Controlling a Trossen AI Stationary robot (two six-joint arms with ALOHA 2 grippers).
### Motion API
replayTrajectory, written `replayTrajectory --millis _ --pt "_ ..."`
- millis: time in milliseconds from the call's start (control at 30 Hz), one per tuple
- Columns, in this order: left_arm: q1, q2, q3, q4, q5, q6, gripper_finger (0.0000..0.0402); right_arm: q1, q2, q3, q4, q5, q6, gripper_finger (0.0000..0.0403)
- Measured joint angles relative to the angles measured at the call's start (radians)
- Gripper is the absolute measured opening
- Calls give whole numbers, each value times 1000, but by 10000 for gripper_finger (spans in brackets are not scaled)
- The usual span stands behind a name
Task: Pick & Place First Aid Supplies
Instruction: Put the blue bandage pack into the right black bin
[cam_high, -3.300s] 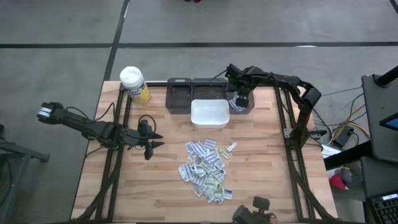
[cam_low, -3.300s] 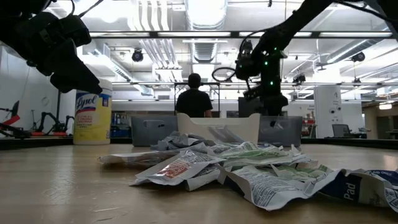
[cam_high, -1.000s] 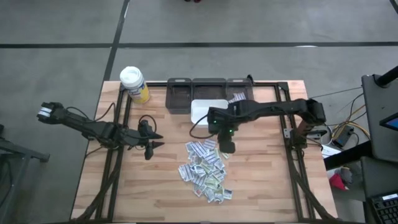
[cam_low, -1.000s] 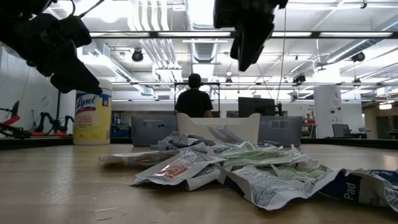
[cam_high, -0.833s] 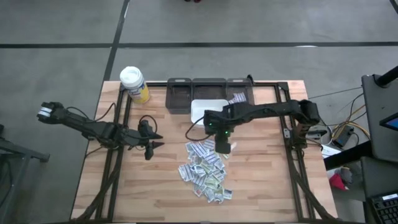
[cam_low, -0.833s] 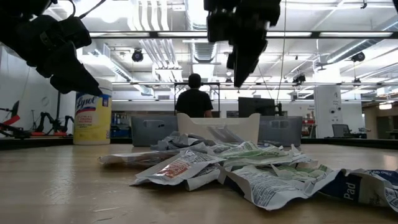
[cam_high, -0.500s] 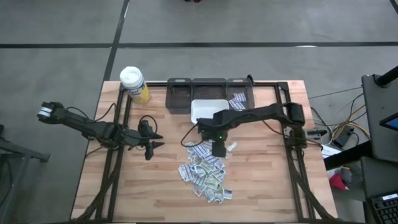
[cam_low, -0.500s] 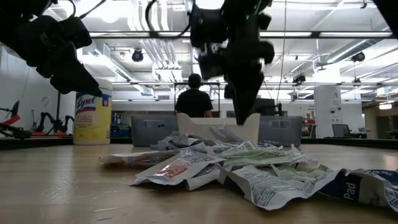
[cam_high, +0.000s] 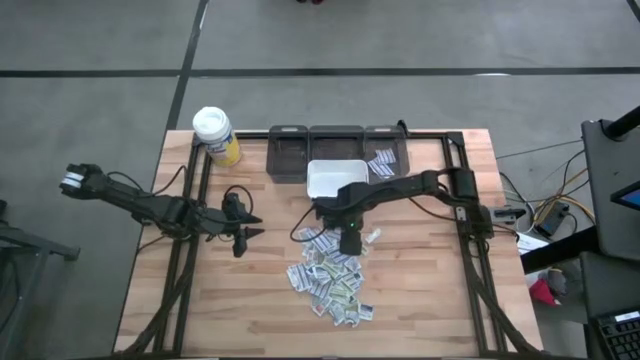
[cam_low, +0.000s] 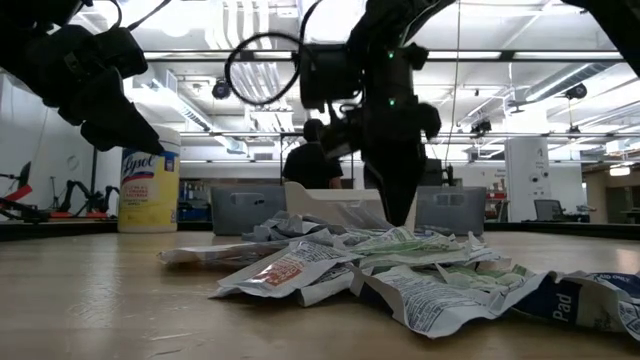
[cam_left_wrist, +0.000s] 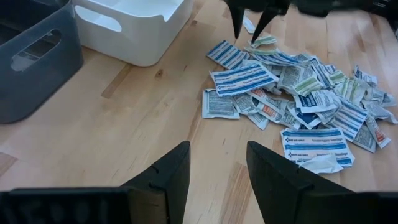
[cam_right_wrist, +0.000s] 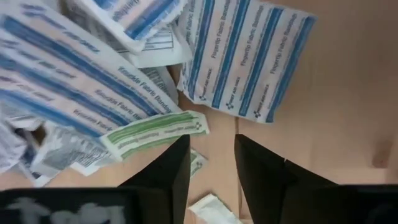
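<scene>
Over at the left of the high view, the left gripper hangs idle above bare wood of the pale wooden table, its dark fingers partly open and holding nothing. Well away from it, in the upper left corner of the table, stands the yellow bottle with a white lid, which plays no part.

Moving toward the centre, the heap of small flat white-grey paper packets, printed in blue, green and red, lies loose on the table just below the white rectangular plastic bin. The right gripper is down over the upper edge of that heap, fingers parted with nothing between them, straddling bare wood beside a thin green-striped packet and a wide blue-striped packet.

From where I stand the worry is overlap: the packets lie on one another, so closing here could pinch two at once, or catch only a corner and let it slip out on the lift. They lie so flat that the fingertips might scrape the wood and merely push the heap about.

Further right, the dark grey compartmented tray along the top edge already holds a few packets in its right-hand section; a loosely held packet might flutter down short of it.
</scene>
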Motion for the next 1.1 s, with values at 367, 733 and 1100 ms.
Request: replayTrajectory --millis 367,733,1100 --pt "0 0 0 0 0 0 161 -3 -52 0 74 57 14 112" --pt "0 0 0 0 0 -1 161 -13 -45 0 121 124 50 148" --pt "0 0 0 0 0 -1 161 -14 -45 -79 189 131 79 151"
